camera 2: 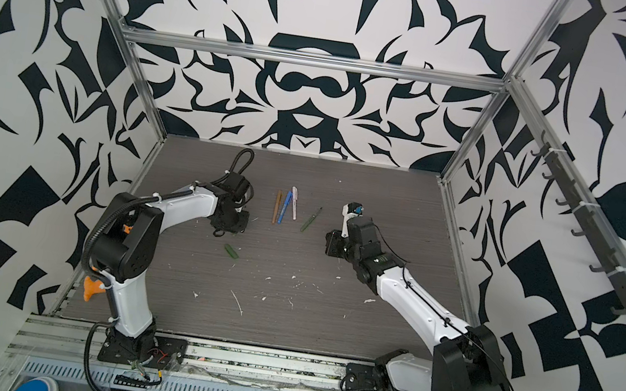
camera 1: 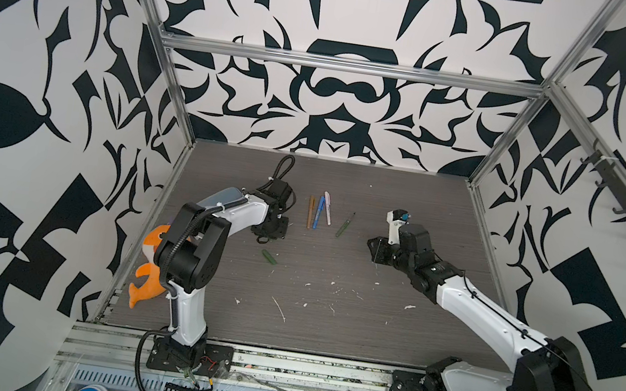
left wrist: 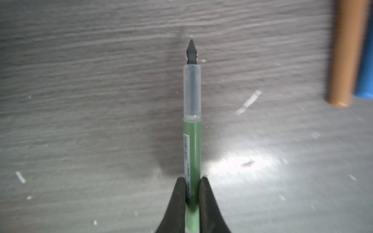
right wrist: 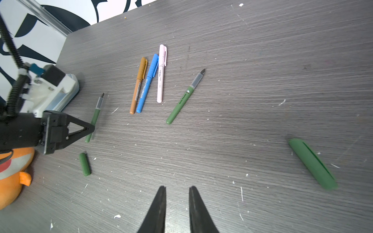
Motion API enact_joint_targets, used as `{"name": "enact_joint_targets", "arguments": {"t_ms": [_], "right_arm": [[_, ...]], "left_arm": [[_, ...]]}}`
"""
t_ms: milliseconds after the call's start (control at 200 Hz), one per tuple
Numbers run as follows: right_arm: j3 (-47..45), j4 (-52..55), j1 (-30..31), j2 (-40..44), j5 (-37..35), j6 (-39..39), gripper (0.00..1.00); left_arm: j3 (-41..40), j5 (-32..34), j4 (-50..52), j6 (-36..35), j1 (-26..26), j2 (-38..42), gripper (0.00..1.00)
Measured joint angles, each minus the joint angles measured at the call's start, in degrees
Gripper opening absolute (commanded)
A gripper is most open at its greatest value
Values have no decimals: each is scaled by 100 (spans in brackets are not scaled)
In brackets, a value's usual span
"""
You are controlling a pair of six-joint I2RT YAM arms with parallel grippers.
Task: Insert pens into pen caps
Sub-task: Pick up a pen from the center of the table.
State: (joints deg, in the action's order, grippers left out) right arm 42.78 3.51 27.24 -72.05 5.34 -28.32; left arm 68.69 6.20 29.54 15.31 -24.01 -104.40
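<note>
Left gripper (left wrist: 193,179): my black fingers (left wrist: 180,201) are clamped on the rear barrel of a green pen (left wrist: 192,141). Its bare dark tip points away from me over the table (left wrist: 80,80). The view is smeared, so I cannot tell whether the pen is clear of the surface.

Right gripper (right wrist: 177,188): jaws narrowly apart, nothing between them, hanging above the table.

Layout, right wrist view:
- Second green pen (right wrist: 181,100) lies uncapped on its own.
- Orange-brown pen (right wrist: 138,86), blue pen (right wrist: 148,84) and pink pen (right wrist: 161,74) lie side by side with caps on.
- One green cap (right wrist: 84,164) lies just beside my left gripper.
- The other green cap (right wrist: 311,163) lies nearer my right gripper.

Step, as I judge it: three pens finished, the fourth gripped, no cap in hand yet. Next, my right gripper should take a cap, likely the nearer one, and present its open end. I would line tip and cap up on one axis before pushing. With my grip this far back, the tip may wander.
</note>
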Motion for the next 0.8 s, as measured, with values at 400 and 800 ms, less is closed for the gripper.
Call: {"name": "enact_joint_targets", "arguments": {"t_ms": [400,800], "right_arm": [[743,-98,723,-328,584,-254,42],[1191,-682,966,-883,1274,-863,48]], "left_arm": [[-2181,-1869,-2876,-52,-496,2280,5],[-2747,-3023,-4406,229,-990,2774,5]]}}
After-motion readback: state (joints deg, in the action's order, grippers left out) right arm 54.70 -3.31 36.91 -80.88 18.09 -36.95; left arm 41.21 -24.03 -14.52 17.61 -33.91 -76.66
